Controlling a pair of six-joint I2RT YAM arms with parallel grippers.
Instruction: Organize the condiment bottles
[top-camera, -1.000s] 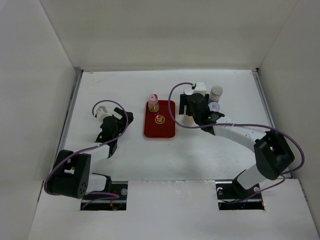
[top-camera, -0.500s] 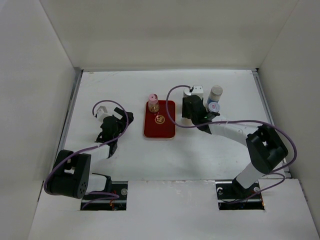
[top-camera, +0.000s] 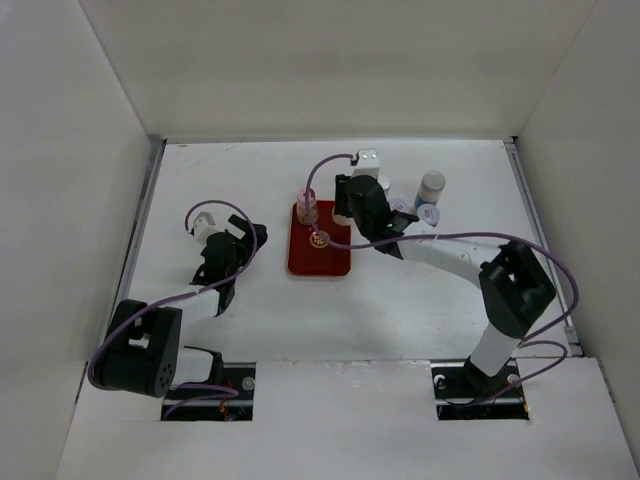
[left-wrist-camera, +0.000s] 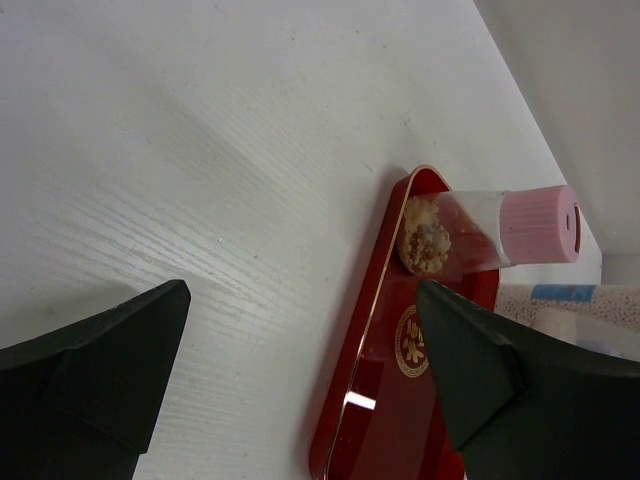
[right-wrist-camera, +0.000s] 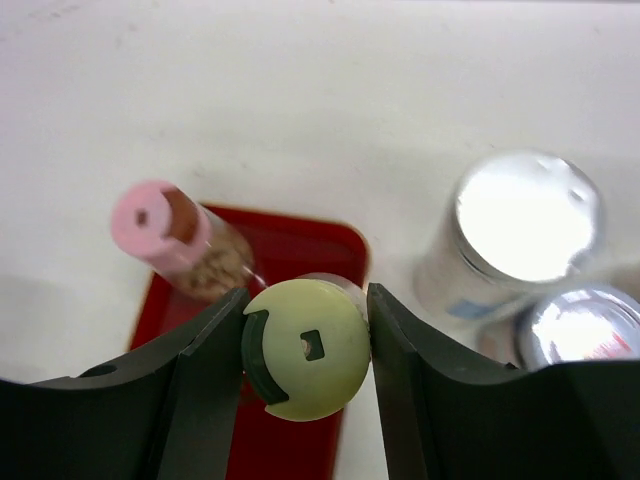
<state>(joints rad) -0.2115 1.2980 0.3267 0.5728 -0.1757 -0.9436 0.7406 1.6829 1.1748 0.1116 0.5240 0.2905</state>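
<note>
- My right gripper has its two fingers closed against the sides of the yellow jar, pinching it at the lid with the jaws about half apart.
- The yellow jar hangs over the far right corner of the tray. It is held above the tray, not resting on it.
- The pink jar stands at the tray's far left corner, just beside the yellow one.
- Two silver jars stand side by side on the table, right of the tray and near the right gripper.
- My left gripper sits left of the tray with jaws spread wide and nothing between them, facing the pink jar.
</note>
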